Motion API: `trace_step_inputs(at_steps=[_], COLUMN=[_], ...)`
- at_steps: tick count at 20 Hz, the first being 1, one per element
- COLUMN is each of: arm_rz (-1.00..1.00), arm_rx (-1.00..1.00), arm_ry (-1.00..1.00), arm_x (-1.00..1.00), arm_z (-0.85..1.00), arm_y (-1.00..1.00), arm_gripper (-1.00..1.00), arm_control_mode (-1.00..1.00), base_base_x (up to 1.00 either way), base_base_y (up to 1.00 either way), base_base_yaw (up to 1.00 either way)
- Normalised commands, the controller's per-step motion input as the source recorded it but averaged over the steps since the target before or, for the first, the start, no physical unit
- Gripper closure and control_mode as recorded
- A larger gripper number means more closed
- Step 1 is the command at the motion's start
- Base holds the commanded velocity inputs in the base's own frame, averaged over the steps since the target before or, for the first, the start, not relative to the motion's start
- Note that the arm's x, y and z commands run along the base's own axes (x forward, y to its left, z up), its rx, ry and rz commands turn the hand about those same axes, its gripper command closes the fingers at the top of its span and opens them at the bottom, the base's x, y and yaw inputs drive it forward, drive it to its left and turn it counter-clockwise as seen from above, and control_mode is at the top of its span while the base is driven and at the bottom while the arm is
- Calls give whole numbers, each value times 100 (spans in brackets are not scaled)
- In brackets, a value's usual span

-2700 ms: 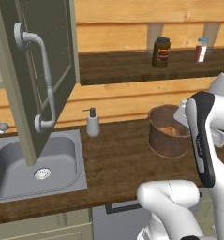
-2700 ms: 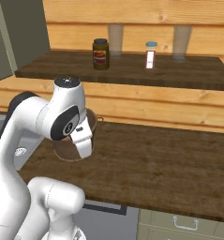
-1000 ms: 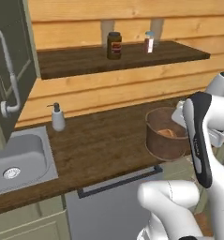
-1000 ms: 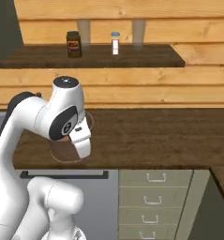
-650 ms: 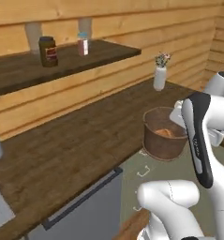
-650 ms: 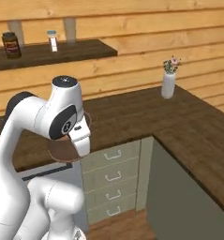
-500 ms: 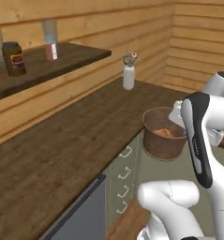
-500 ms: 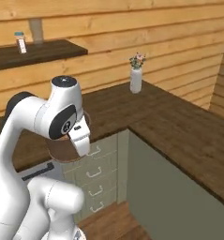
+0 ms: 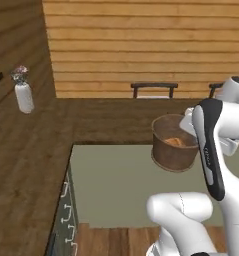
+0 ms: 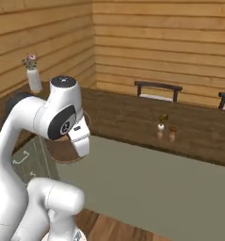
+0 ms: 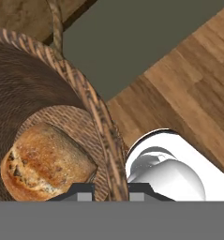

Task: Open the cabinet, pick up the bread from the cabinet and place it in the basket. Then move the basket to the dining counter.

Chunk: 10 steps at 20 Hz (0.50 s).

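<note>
A rendered kitchen with walls of horizontal honey-coloured wooden planks and a wood floor. A long dark brown wooden bench, the dining counter, runs across the room with a plain pale grey-green front below it; in the left base view it meets a second dark wooden top that runs down the picture's left side, with pale drawers beneath. On that side top, at about 10 o'clock in the left base view, stands a white vase holding small pink flowers. Behind the bench, between 1 and 2 o'clock, the dark back of a chair shows against the wall. In the right base view, two small shakers stand together on the bench at about 3 o'clock. The round brown woven basket hangs in the air in front of the bench's pale front, above the floor, beside the white arm. Inside it, on the woven bottom, lies the bread, an orange-brown crusty lump. The claw is clamped on the basket's rim, one dark tip inside the wall and one outside.
</note>
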Motion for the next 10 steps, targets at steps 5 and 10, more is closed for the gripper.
trace_step_inputs(at_steps=[5, 10], arm_rz=[0, 0], arm_rx=[0, 0], arm_ry=[0, 0], arm_x=[0, 0], arm_z=[0, 0], arm_y=[0, 0], arm_gripper=[100, 100], arm_control_mode=[100, 100], base_base_x=[0, 35], base_base_y=[-81, -100], base_base_yaw=[-75, -34])
